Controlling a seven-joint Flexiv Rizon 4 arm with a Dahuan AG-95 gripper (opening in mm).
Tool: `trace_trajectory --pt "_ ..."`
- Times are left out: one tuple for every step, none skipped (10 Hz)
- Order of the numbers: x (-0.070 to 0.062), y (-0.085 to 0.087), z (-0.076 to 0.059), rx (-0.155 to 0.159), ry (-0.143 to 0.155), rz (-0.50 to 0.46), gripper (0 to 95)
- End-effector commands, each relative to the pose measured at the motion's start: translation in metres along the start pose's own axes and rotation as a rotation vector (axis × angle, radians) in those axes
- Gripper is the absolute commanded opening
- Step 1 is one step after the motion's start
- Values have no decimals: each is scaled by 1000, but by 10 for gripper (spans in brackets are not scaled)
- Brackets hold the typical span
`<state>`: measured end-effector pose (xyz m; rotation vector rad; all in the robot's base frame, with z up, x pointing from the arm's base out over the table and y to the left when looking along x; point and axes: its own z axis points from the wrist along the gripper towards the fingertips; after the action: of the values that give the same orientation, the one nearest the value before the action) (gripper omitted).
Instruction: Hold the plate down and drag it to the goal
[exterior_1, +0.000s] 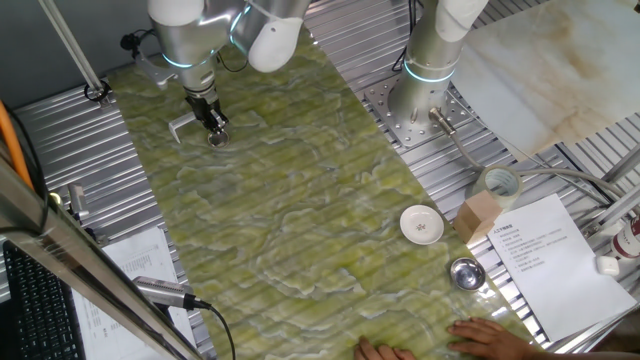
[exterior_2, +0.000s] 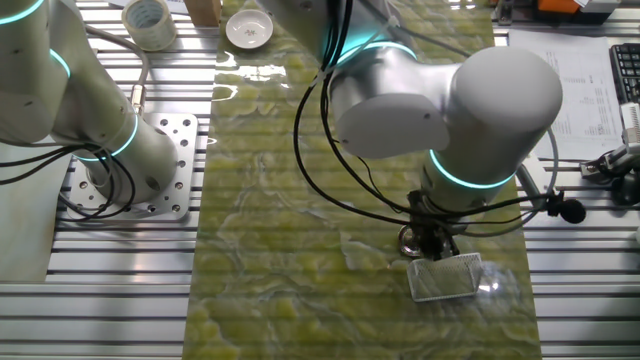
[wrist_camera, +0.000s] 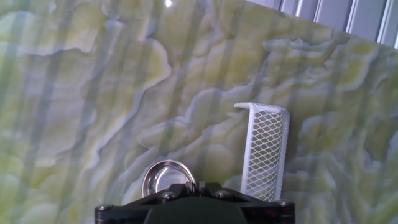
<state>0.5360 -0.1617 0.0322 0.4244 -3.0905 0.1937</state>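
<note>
Green-veined, marble-patterned sheeting covers the ribbed metal bench (exterior_1: 60, 130) where I work. My gripper (exterior_1: 215, 130) hangs low at the far end of that sheet, right over the small round shiny silver metal plate (wrist_camera: 166, 176), which lies flat on the sheet. In the hand view only the far part of its rim and dish shows past my housing. Just beside it sits the thin white mesh-textured three-sided frame that is the goal (wrist_camera: 266, 152). The plate is outside it, close to one long side, apparently not touching.

My jaws are nearly together. Whether they already press on the plate is unclear, though they look to be at its height.

I judge this to be the press-down step, with the drag not yet begun. Next I need firm downward contact on the plate's centre, then a short sideways slide straight in through the frame's open long side, without nudging the frame.
</note>
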Motion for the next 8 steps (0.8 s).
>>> trace_trajectory --pt "0 0 -1 1 3 -1 190" --pt "0 0 -2 0 5 -3 190" --pt "0 0 -4 -2 7 -3 190" --pt "-1 0 -7 -7 8 -12 190" --pt "-2 1 -11 -12 10 -15 190" --pt "-3 1 -14 -16 11 -14 0" --pt "-3 1 -14 -25 11 -2 0" --pt "-3 1 -14 -45 14 19 0"
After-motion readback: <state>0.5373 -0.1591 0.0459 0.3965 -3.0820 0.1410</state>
